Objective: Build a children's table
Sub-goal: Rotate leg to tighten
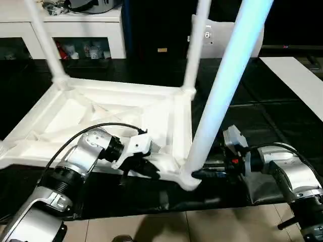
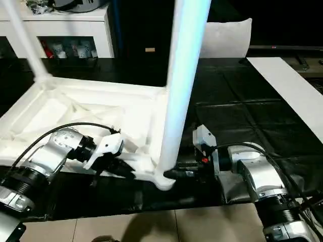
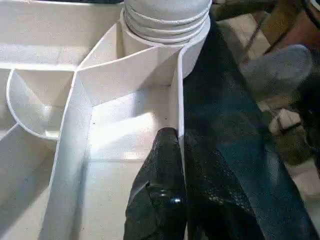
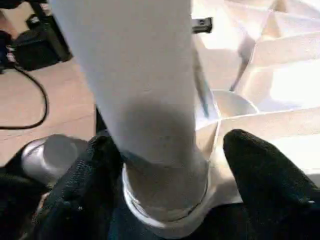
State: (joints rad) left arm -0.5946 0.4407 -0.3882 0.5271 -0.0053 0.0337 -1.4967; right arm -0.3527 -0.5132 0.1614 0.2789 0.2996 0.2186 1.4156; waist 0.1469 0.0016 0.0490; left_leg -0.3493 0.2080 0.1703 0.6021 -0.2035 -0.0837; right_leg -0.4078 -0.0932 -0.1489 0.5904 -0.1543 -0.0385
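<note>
While the upturned tabletop (image 1: 108,113) is lying on a black-covered table (image 1: 262,118), with pale floor tiles (image 1: 217,227) lower down beyond its near edge, the left gripper (image 3: 175,165) is pinching its rim; the right gripper (image 4: 167,165) is straddling the near leg (image 1: 222,91), whether gripping it one cannot tell; a white cabinet (image 1: 75,30) is standing behind.

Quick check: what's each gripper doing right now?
Left gripper: shut on the tabletop's side wall.
Right gripper: open, fingers either side of the near corner leg.
</note>
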